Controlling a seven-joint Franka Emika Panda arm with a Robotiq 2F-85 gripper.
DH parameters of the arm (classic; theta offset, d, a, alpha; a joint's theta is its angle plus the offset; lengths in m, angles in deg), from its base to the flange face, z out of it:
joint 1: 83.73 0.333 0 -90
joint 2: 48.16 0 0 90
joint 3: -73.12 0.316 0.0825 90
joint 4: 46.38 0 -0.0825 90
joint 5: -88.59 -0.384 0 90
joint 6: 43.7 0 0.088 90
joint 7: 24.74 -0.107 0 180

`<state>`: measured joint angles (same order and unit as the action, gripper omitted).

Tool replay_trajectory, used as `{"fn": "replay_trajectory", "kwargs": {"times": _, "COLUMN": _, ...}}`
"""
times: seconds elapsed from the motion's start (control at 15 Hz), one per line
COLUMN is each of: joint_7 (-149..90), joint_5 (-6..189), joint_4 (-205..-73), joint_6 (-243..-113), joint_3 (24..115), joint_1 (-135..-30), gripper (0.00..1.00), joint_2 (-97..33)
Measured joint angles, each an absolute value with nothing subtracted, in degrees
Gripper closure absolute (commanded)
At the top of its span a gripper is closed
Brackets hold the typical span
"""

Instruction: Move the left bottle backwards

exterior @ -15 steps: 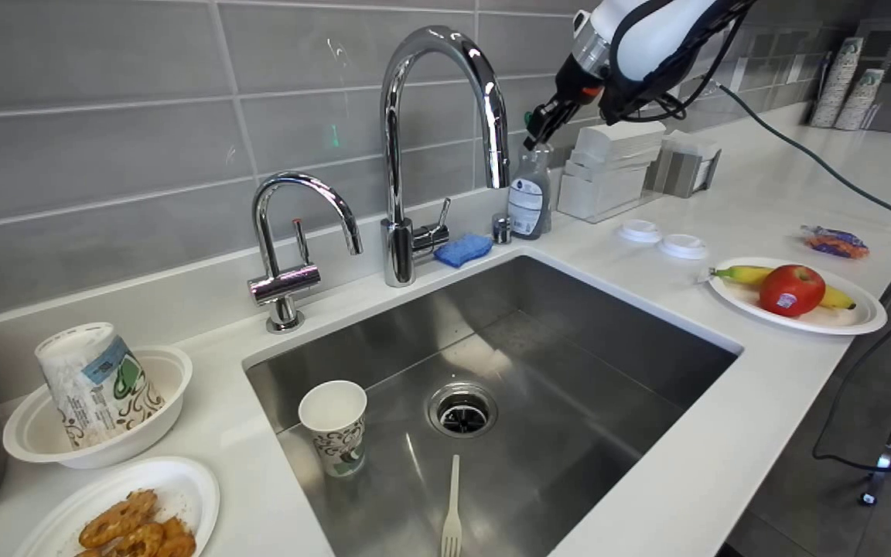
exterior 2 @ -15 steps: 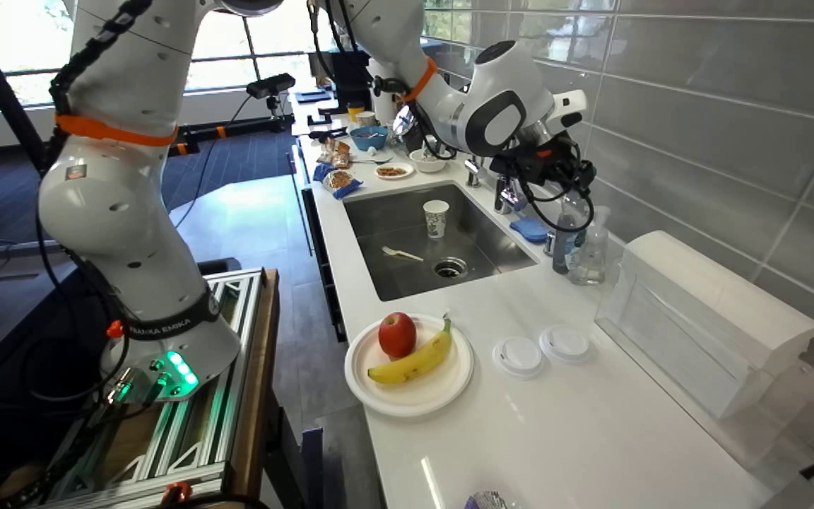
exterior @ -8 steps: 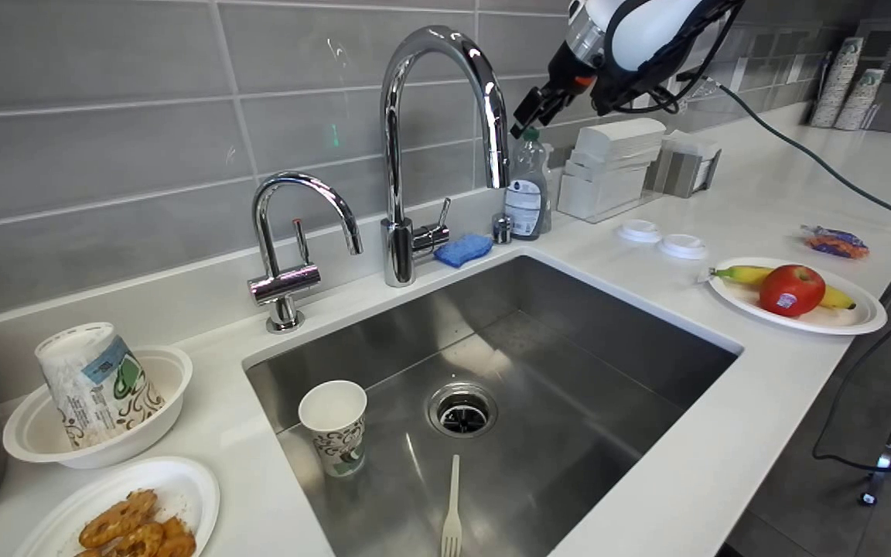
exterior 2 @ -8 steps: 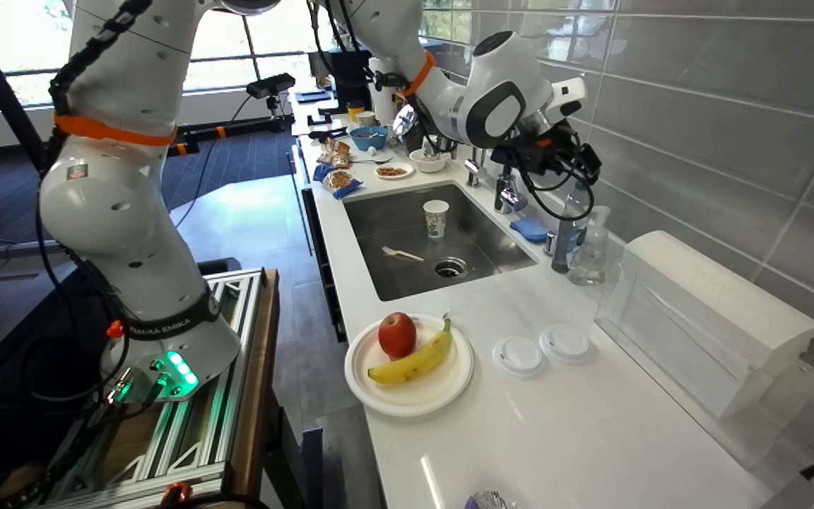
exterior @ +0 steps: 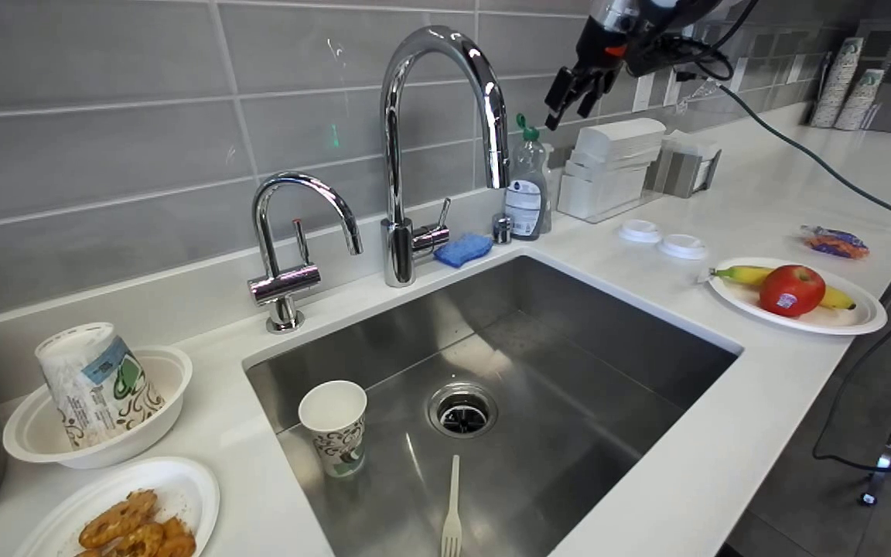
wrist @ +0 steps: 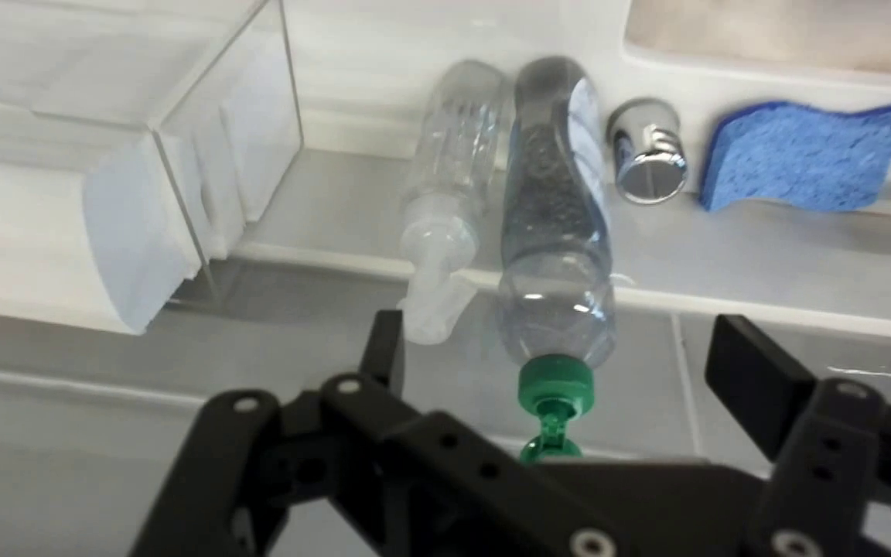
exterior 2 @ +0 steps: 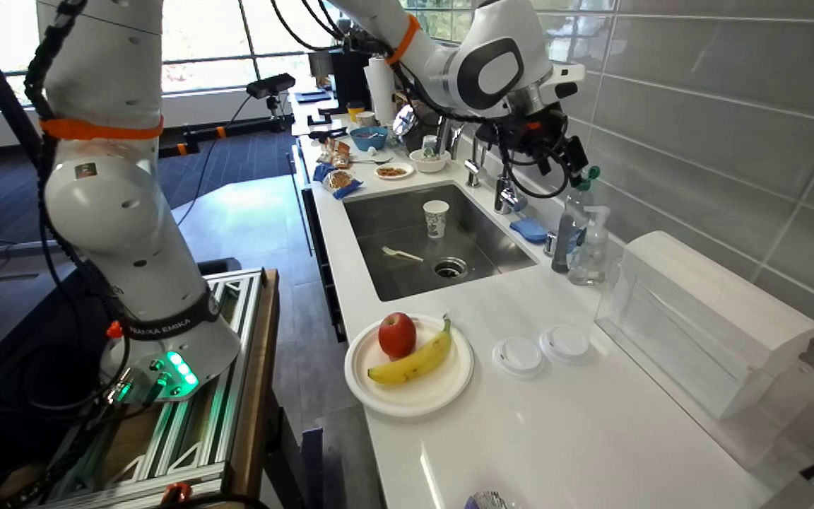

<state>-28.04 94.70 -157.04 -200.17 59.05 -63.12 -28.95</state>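
The left bottle (exterior: 525, 197) stands upright against the back wall beside the sink, a slim clear body with dark bluish liquid, a white label and a green cap. Its flip lid (wrist: 552, 447) is tipped up. In both exterior views my gripper (exterior: 569, 117) hangs in the air near the bottle's top, apart from it. The wrist view has the gripper (wrist: 571, 367) with its fingers wide apart; the green cap (wrist: 556, 383) appears in the gap between them, untouched.
A clear pump bottle (exterior 2: 589, 251) stands close beside the left bottle. A paper towel holder (exterior 2: 704, 318) is on its far side from the sink. The tall faucet (exterior: 394, 155), blue sponge (exterior: 463, 250) and metal button (wrist: 650, 151) are along the sink's back edge.
My gripper was at the top of the bottle with its fingers partly open. It has opened, risen off and drawn back, and the green cap now shows. The bottle has barely shifted.
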Motion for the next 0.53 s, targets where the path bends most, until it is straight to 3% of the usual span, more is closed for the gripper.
{"fn": "replay_trajectory", "kwargs": {"times": 0.27, "joint_7": -26.1, "joint_5": 89.4, "joint_4": -161.1, "joint_6": -188.0, "joint_3": 70.0, "joint_1": -70.0, "gripper": 0.00, "joint_2": -37.4}}
{"fn": "replay_trajectory", "kwargs": {"times": 0.53, "joint_7": -25.7, "joint_5": 86.0, "joint_4": -164.5, "joint_6": -174.2, "joint_3": 74.0, "joint_1": -73.4, "gripper": 0.00, "joint_2": -45.2}}
